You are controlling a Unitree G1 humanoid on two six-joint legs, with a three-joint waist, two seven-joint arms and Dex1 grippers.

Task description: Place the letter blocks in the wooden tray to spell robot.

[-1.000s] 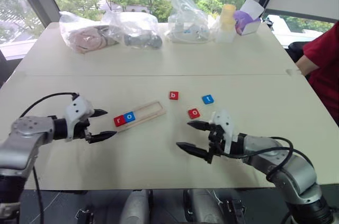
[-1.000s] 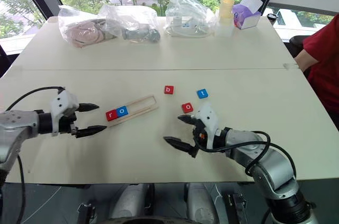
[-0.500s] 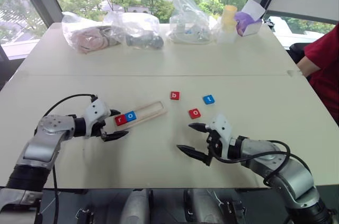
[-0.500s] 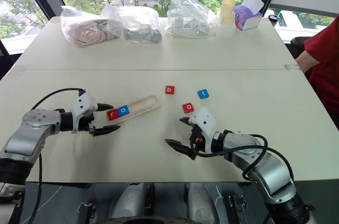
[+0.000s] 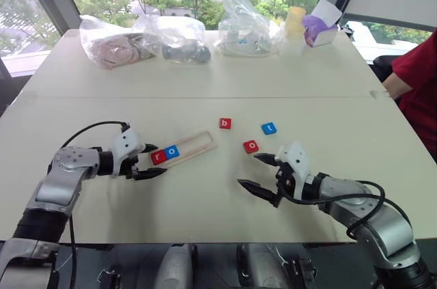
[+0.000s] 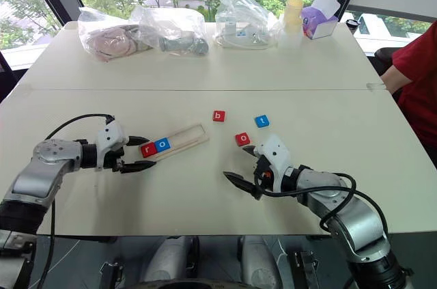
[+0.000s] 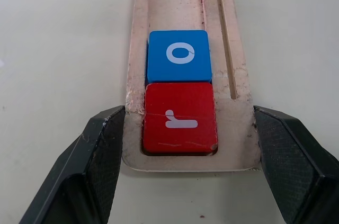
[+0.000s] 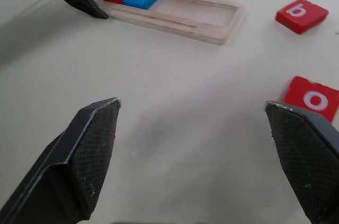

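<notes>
Since the earlier frames, the left gripper [image 5: 156, 160] has come in to the near end of the wooden tray [image 5: 194, 143] and closed; the right gripper [image 5: 248, 170] has shifted a little to the right.

Nearest, the right gripper hovers low over the bench [image 5: 205, 84] with its fingers wide apart and empty, just beside the red o block [image 5: 250, 146]. The left gripper is clamped on the tray's end, one finger on each side. The red r block [image 5: 158, 157] and blue o block [image 5: 171, 152] sit in the first two places.

Further off lie the blue t block [image 5: 269, 128] and the red b block [image 5: 224, 124], then plastic bags [image 5: 109, 46] at the far edge.

The b block is needed next, I judge. Reaching for it, the right gripper could push the red o aside, or take it by mistake. If the left arm moves while clamped, the tray may turn or tilt and the seated blocks may slide.
</notes>
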